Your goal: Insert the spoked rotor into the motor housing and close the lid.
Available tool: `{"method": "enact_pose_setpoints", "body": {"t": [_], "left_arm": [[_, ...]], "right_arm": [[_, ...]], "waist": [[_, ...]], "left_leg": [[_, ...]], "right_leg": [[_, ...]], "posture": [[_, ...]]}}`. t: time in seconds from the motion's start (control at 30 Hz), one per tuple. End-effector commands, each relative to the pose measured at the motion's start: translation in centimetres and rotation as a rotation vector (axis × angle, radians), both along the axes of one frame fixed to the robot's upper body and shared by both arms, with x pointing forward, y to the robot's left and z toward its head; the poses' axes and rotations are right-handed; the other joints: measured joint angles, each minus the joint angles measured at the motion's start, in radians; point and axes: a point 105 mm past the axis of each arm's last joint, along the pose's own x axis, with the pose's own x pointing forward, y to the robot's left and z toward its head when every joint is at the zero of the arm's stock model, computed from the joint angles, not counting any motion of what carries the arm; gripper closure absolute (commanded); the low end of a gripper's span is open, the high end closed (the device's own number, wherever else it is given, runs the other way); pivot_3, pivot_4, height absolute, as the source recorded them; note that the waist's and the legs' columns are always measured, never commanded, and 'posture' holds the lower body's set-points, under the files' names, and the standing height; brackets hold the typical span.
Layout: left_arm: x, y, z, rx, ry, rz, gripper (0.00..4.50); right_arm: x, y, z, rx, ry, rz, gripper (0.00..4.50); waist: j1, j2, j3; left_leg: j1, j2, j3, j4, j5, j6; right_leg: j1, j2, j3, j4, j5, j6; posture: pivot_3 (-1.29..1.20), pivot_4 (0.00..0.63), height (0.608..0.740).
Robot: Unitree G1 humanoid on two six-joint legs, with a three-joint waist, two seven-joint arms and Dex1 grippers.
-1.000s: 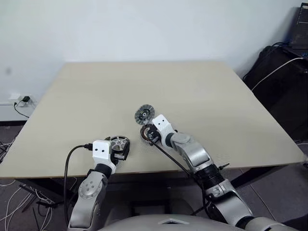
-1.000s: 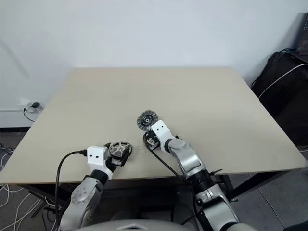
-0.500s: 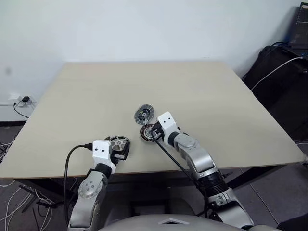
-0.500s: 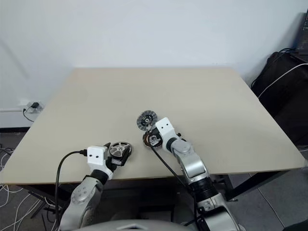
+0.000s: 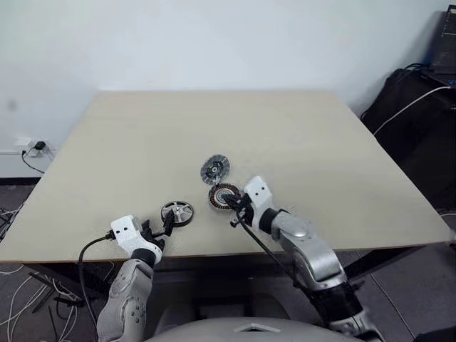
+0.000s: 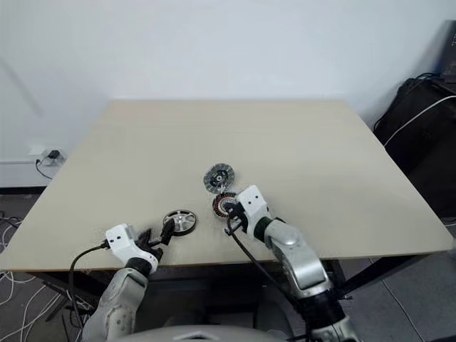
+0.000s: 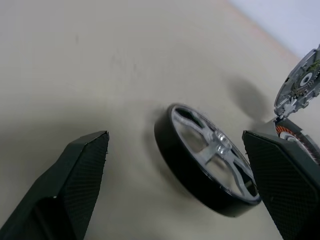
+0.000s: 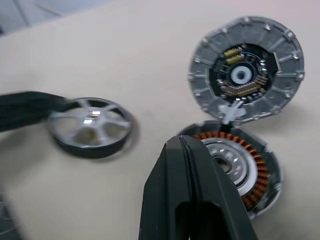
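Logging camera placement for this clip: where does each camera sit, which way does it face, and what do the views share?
Left eye and right eye views: on the head, looking forward and down over the table; both arms show.
Left wrist view: on the left arm, looking between the open left gripper at the spoked rotor.
Right wrist view: on the right arm, looking along the shut right gripper at the motor housing and raised lid.
Shared: rotor, housing and lid show in every view.
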Motion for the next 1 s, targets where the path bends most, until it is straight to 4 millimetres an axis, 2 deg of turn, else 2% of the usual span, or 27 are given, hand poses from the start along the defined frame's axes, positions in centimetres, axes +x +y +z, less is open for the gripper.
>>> {"method": "enact_pose_setpoints", "body": {"t": [0.03,0.2,0.33,0.67,0.77,1.0], "left_arm": [[0.7,-0.9,1.1,-0.134,-0.043,0.012,0.00],[0.9,-1.4,0.9,-0.259,-0.025,0.020,0.00],[1.1,-2.1,1.0,-0.346,-0.022,0.002,0.00],[1.5,-4.3,1.0,-0.536,0.017,-0.051,0.00],[1.3,-4.5,1.0,-0.574,0.024,-0.047,0.55],[0.8,-3.9,0.8,-0.590,0.034,-0.005,2.91]], "right_arm": [[-0.8,-0.8,2.4,0.098,-0.048,0.018,4.48],[-2.1,-2.8,1.4,0.101,-0.001,-0.015,4.48],[-3.0,-3.6,0.6,0.110,0.038,-0.030,4.48],[-3.3,-4.0,-0.1,0.101,0.064,-0.061,4.48],[-3.3,-3.9,-0.3,0.096,0.069,-0.062,4.50],[-3.2,-3.8,-0.6,0.082,0.077,-0.058,4.50]], "waist": [[0.000,-0.001,0.001],[0.005,-0.006,0.002],[0.007,-0.006,0.002],[0.010,-0.006,0.002],[0.010,-0.006,0.002],[0.010,-0.006,0.002]], "left_leg": [[0.000,0.000,0.000,0.000,0.000,0.000],[0.001,0.001,0.000,0.000,0.000,0.000],[0.001,0.000,0.001,0.000,0.000,0.000],[0.001,-0.001,0.000,0.000,0.000,0.000],[0.001,-0.001,0.000,0.000,0.000,0.000],[0.001,-0.001,0.000,0.000,0.000,0.000]], "right_leg": [[0.000,0.000,0.000,0.000,0.000,0.000],[0.001,0.000,0.000,0.000,0.000,0.000],[0.001,0.000,0.000,0.000,0.000,0.000],[0.001,0.000,0.000,0.000,0.000,0.000],[0.001,0.000,0.000,0.000,0.000,0.000],[0.001,0.000,0.000,0.000,0.000,0.000]], "posture": [[0.00,0.000,0.740],[0.00,0.000,0.740],[0.00,0.000,0.740],[0.00,0.000,0.740],[0.00,0.000,0.740],[0.00,0.000,0.740]]}}
